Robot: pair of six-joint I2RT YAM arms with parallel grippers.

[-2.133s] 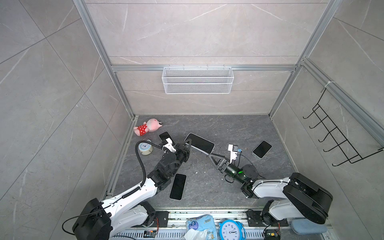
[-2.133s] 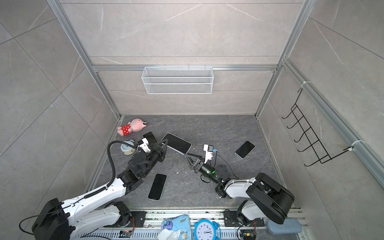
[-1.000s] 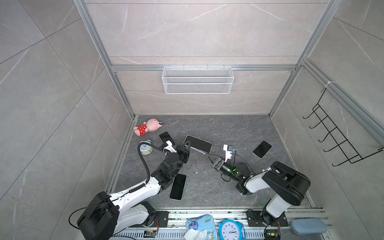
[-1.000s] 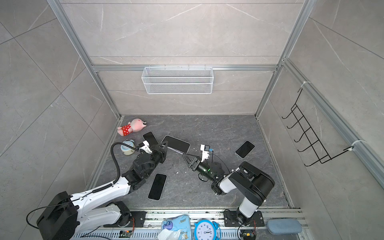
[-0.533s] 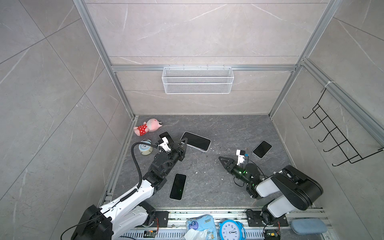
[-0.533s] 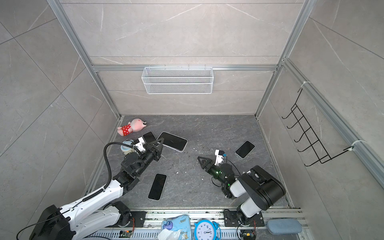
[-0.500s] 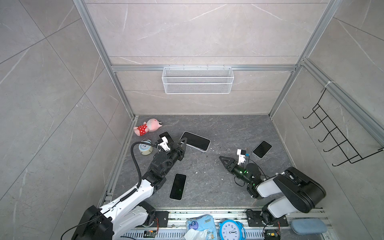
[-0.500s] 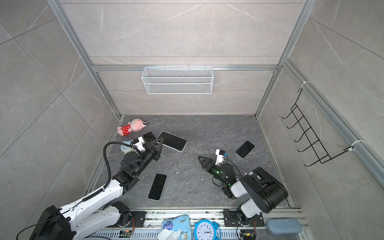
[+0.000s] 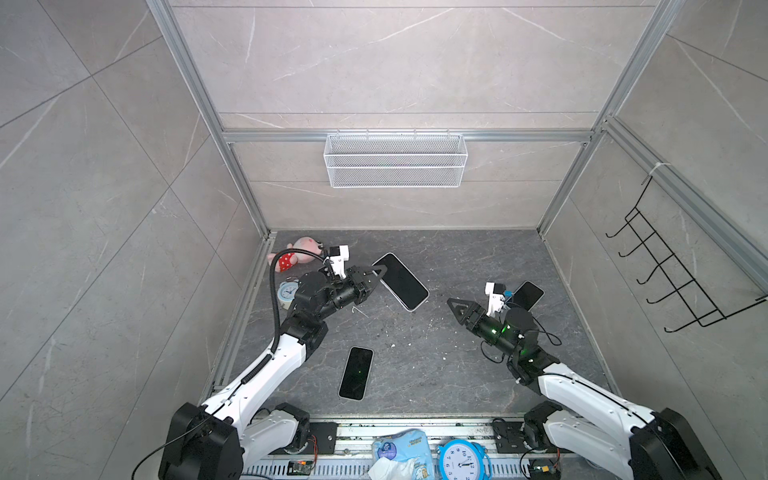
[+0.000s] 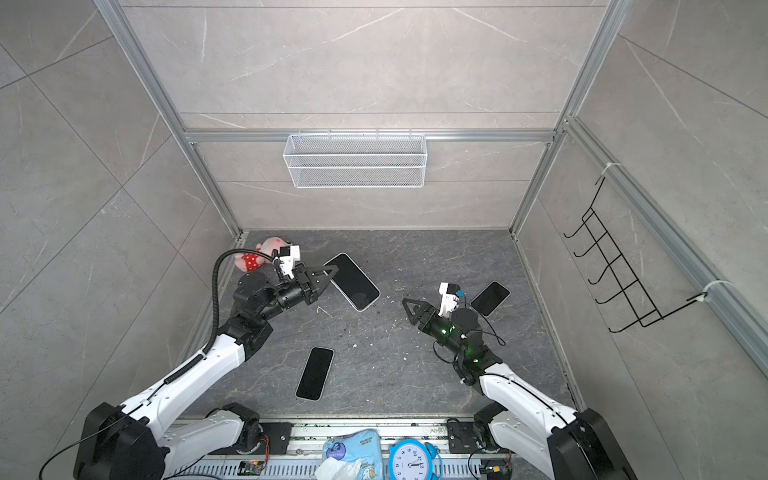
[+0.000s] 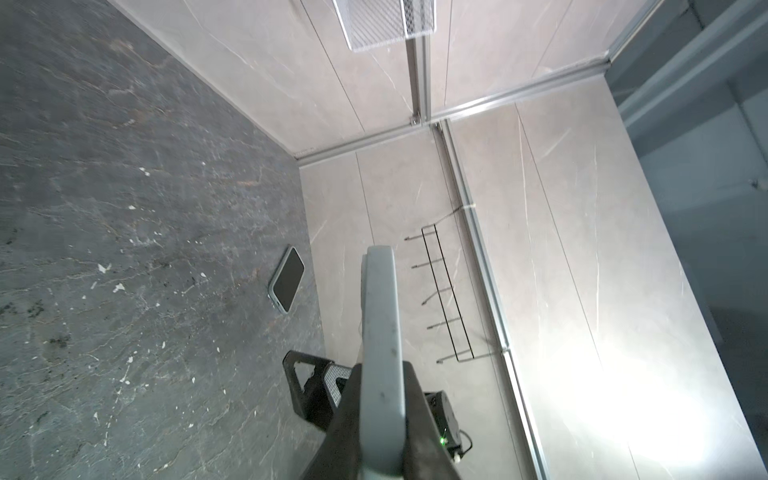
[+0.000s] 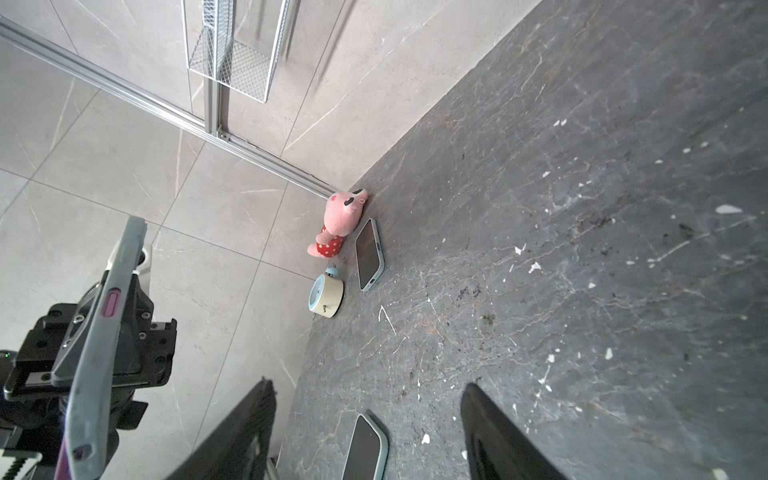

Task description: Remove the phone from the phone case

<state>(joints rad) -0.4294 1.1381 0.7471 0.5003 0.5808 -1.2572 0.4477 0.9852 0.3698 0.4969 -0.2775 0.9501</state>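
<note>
Phone in its case, seen in both top views: toward 12 o'clock from the middle of the floor, screen up, apparently raised clear of the stone. Pinched on its 9 o'clock side, near the far end, by the left gripper, jaws clamped together on the case rim. Right gripper out at 3 o'clock, jaws spread, nothing between them, well apart from the phone.

Judged by look: a light, rigid glass slab inside a softer, bendable case (grey-green, with a purple button on the side). Slick on the screen, grippier on the rim. Fragile if dropped from here. Best taken at the free short end or a free corner, peeling the lip back off the glass while holding the opposite end firm. Not flat across screen and back: locks the two together.

Hard to tell: any corner popped loose or not. Only the thin edge of the case on show in both wrist views, covering the left fingertips. Another phone beside the plush toy, not to be found in either top view, probably behind the left arm.
</note>
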